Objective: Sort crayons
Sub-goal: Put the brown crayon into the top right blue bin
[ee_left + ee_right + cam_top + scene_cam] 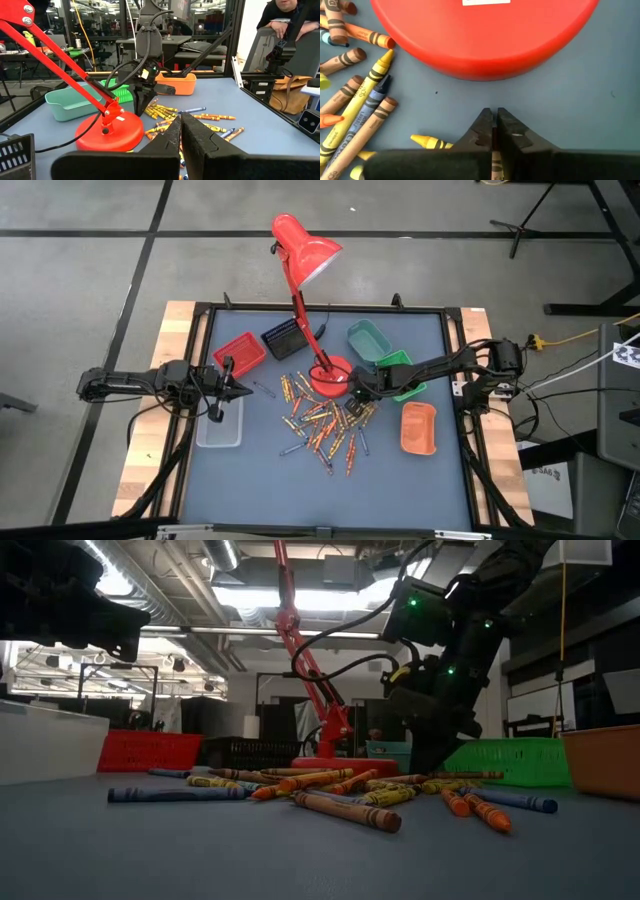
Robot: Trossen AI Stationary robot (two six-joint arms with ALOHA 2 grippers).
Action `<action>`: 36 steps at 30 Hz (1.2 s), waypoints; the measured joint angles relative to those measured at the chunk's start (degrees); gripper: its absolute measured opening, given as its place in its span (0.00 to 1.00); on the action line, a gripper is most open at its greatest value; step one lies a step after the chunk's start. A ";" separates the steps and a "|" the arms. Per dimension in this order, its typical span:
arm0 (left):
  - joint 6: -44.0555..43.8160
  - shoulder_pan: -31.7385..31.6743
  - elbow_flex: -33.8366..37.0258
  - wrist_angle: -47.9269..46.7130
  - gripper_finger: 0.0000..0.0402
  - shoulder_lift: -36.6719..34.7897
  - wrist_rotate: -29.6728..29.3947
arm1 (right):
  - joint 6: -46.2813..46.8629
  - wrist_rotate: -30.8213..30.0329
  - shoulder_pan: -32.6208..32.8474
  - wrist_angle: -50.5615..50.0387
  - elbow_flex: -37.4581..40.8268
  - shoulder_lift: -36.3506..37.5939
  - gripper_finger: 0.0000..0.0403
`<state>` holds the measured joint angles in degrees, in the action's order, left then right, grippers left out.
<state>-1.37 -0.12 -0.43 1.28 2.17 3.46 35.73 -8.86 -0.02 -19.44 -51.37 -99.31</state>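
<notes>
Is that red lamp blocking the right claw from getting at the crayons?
No. The right claw is already down at the crayons, shut on a crayon beside the lamp base. Nothing visible stands between them.

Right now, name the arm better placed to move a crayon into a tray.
Right. The right gripper is down at the crayons beside the lamp base, apparently shut on one; the left gripper waits near the clear tray.

Blue-grey surface [420,475] carries: scattered crayons [325,425] at centre, red lamp base [330,377], red tray [240,352], dark basket [284,339], teal tray [369,338], green tray [402,372], orange tray [418,428], clear tray [220,423].
</notes>
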 joint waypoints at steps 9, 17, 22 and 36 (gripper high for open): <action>0.00 0.00 0.00 0.00 0.00 0.00 0.00 | -0.15 2.08 -0.04 0.11 0.00 0.04 0.03; 0.00 0.00 0.00 0.00 0.00 0.00 0.00 | -0.20 5.44 -0.01 -0.13 0.00 0.76 0.02; 0.00 0.00 0.00 0.00 0.00 0.00 0.00 | -0.94 6.95 0.08 -0.16 0.04 3.55 0.02; 0.00 0.00 0.00 -0.02 0.00 0.00 0.00 | -6.48 6.91 -2.83 -0.02 0.04 11.54 0.02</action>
<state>-1.37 -0.12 -0.43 1.26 2.17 3.46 29.24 -1.95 -2.85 -19.46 -51.33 -87.77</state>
